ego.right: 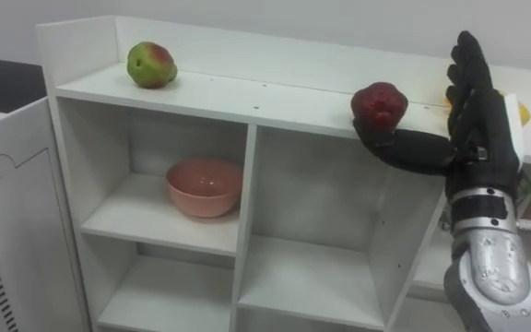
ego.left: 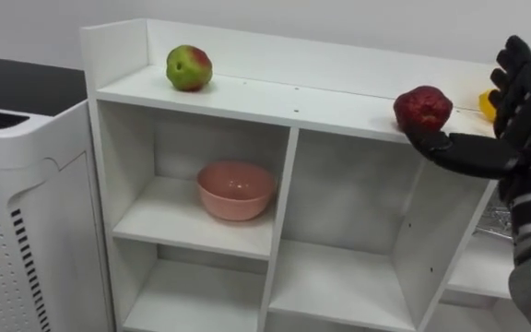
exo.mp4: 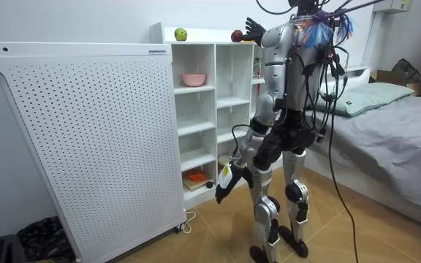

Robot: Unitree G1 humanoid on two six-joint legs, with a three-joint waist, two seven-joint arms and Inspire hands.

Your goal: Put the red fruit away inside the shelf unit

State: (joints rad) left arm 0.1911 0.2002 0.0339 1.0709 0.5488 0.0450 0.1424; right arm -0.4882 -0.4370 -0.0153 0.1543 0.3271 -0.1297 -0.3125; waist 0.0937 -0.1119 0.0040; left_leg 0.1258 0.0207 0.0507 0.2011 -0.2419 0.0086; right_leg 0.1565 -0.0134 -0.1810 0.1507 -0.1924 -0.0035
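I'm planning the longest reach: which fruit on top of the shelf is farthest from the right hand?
The green-red apple, alone at the left end; the dark red fruit and a yellow fruit sit right by the right hand.

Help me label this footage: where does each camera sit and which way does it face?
Left eye view: on the robot's head, facing down at the shelf; right hand open, thumb against the red fruit.
Right eye view: same head, same aim, same hand.
Room view: out in the room, facing the shelf; whole robot, left hand low.
Shared: green apple, red fruit, pink bowl.
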